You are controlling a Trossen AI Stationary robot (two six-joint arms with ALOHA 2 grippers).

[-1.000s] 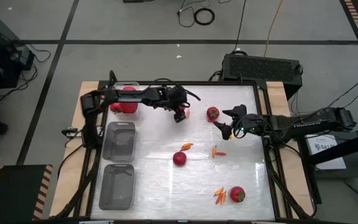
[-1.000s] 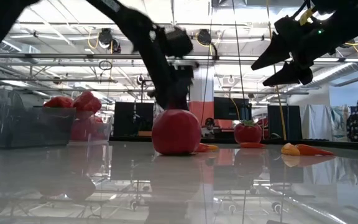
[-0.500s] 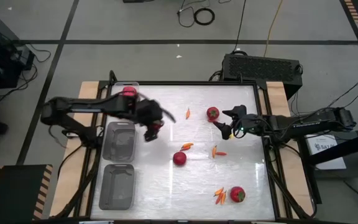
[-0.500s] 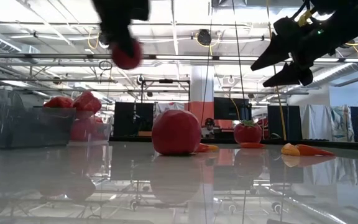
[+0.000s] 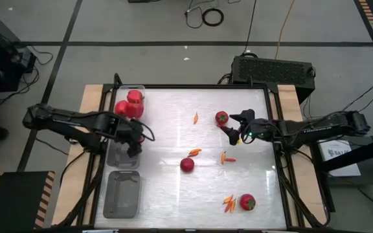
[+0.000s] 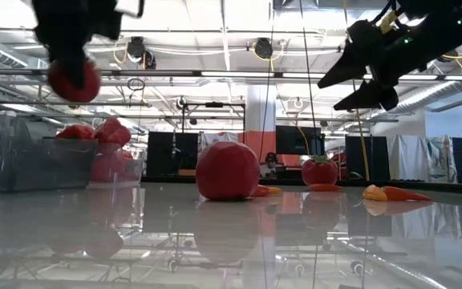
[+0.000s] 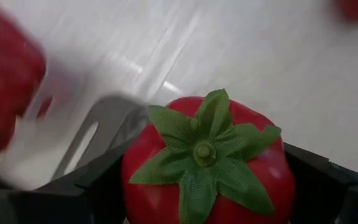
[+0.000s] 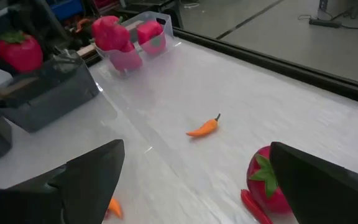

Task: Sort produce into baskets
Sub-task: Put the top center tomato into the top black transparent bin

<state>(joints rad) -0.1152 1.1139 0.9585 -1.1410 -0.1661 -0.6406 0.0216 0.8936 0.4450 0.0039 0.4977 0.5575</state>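
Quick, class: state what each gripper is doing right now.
Left gripper: shut on a tomato, above the middle bin.
Right gripper: open, holding nothing.

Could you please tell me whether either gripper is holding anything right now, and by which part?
The left gripper holds a tomato by its sides, stem up, above the middle bin. The right gripper is open and holds nothing.

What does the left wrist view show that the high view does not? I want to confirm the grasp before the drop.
Only the left wrist view shows the tomato with its green stem leaves, clamped between the left hand's fingers. Only the high view shows the left hand over the middle basket, the empty basket, and the right hand open near another tomato. Both show red peppers in the far basket.
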